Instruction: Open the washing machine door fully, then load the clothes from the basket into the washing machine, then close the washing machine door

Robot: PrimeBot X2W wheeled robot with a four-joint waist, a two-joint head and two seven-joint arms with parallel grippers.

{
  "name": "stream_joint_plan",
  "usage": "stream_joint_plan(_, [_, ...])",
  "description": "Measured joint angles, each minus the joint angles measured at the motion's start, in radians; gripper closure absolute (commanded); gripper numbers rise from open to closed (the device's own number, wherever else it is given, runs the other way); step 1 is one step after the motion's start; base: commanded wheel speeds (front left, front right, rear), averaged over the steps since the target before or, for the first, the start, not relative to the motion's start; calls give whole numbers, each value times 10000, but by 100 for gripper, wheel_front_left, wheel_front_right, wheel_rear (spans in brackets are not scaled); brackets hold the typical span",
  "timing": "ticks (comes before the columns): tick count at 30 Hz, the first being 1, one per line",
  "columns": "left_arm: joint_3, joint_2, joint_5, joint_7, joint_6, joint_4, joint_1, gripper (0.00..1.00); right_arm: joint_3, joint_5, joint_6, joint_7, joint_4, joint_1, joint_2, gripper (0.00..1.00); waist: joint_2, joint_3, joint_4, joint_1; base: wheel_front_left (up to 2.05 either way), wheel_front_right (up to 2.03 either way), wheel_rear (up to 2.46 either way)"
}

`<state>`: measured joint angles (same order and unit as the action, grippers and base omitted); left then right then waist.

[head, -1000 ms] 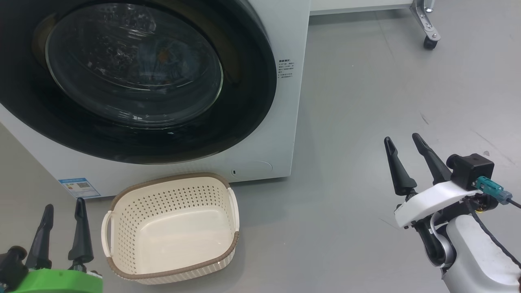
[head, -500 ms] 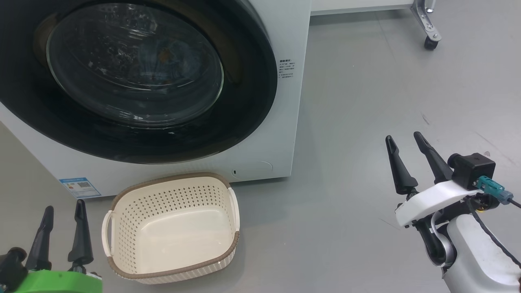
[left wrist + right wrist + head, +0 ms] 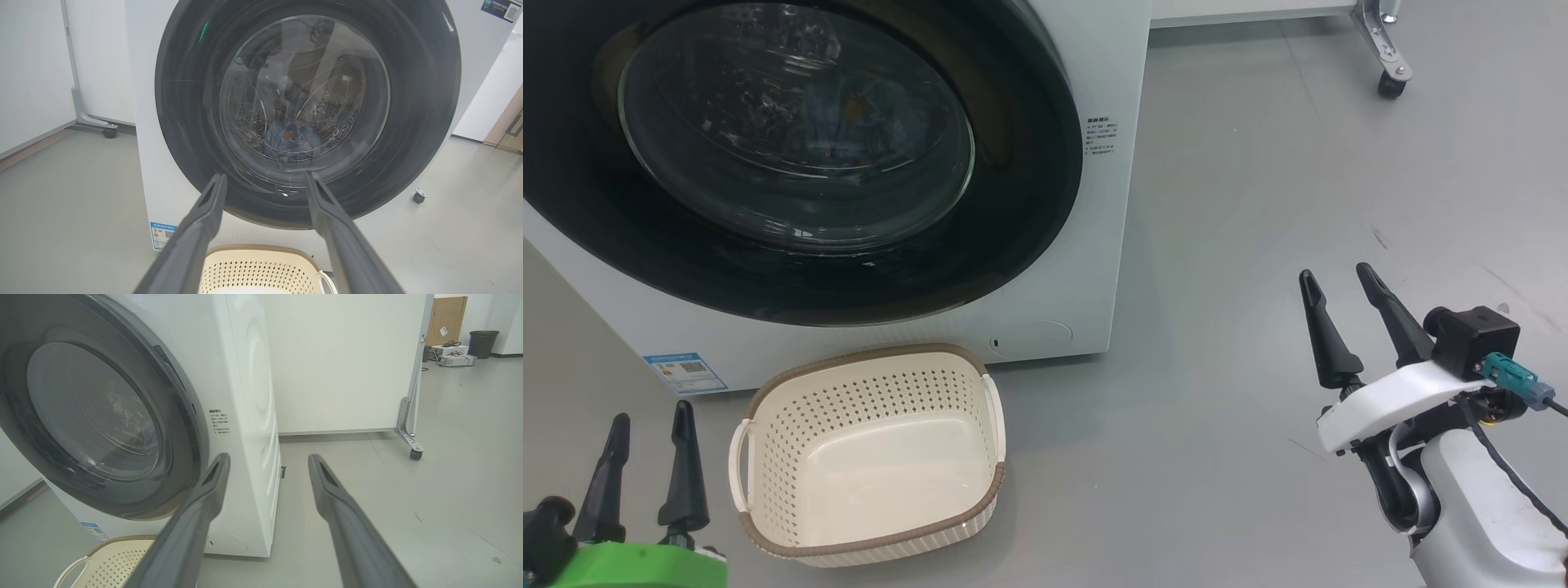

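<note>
The washing machine door (image 3: 792, 155) sits shut against the front of the white washing machine (image 3: 1112, 245), its glossy black rim ringing the clear glass bowl. Behind the glass, in the left wrist view, the clothes (image 3: 292, 136) lie in a blue heap with a spot of orange at the bottom of the steel drum. The basket (image 3: 866, 384) stands empty on the grey floor (image 3: 1258, 204), just in front of the machine's lower edge.

A small blue label (image 3: 682, 371) with a QR code is stuck low on the machine's front at the left. A block of small dark print (image 3: 1100, 136) sits beside the door's right rim (neither can be read at this size).

The left pincer (image 3: 651, 411) rises from a green mount (image 3: 645, 563) to the left of the basket, fingers pointing up toward the machine, spread wide and holding nothing. The right pincer (image 3: 1335, 270) hangs over bare floor well to the right of the machine, its fingers likewise wide apart and empty, on a white wrist that carries a black camera block (image 3: 1474, 339) with a teal plug (image 3: 1512, 378). A caster wheel (image 3: 1388, 82) of a metal frame stands on the floor at the back.
</note>
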<state>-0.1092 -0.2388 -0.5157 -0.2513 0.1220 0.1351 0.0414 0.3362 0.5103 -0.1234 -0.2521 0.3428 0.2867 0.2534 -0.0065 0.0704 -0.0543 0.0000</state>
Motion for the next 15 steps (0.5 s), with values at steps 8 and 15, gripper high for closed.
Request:
stream_joint_plan(8, [-305, 357, -138, 38, -2, 339, -94, 100, 81, 0, 0, 13, 343, -324, -217, 100, 0, 3, 10, 0, 0, 0, 0])
stream_joint_plan(15, [-353, 545, -408, 65, -2, 466, -245, 100, 27, 265, 0, 58, 464, -732, -391, 100, 0, -14, 24, 0, 0, 0, 0])
